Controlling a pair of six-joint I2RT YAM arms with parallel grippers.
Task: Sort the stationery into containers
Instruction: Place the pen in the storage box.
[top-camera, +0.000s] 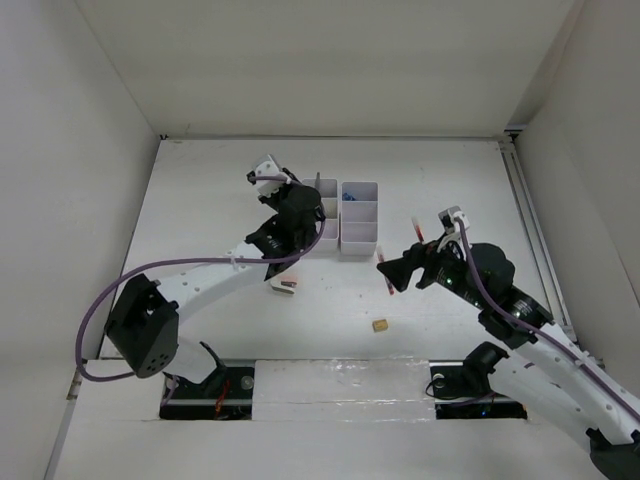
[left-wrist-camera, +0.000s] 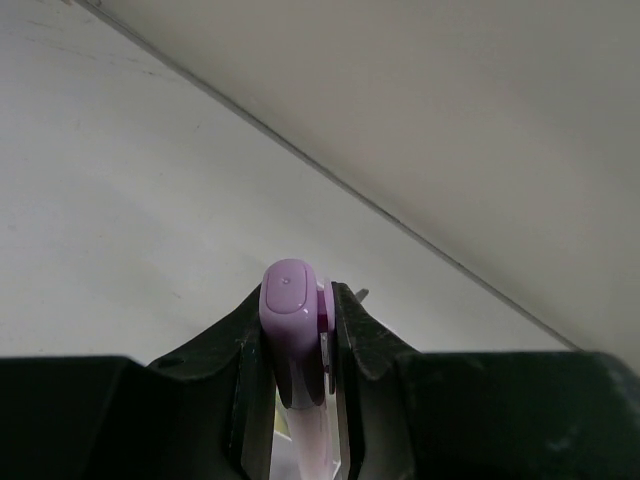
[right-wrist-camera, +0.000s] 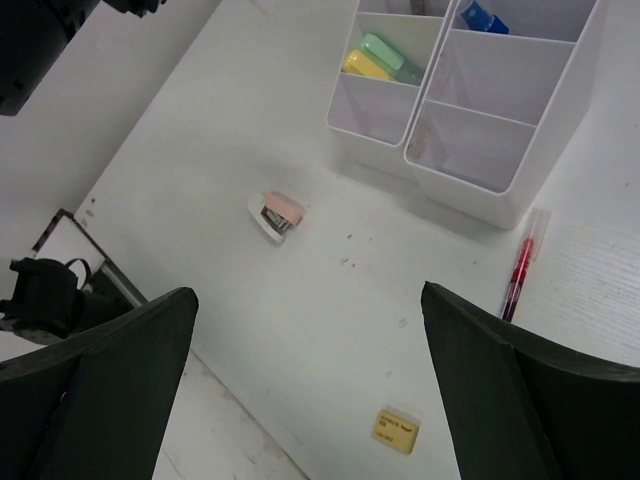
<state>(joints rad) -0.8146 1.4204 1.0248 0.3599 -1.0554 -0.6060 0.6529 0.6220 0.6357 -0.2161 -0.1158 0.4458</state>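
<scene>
Left gripper is pinching the pink highlighter right beside the organisers, so I'd tip it nose-down and centre it over the compartment with the other highlighters before letting go.

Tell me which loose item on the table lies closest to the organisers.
The red pen, its end almost at the right organiser's near corner; the stapler and eraser lie farther out.

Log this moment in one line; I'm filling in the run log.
left gripper: shut on highlighter | right gripper: open | loose: stapler, pen, eraser
</scene>
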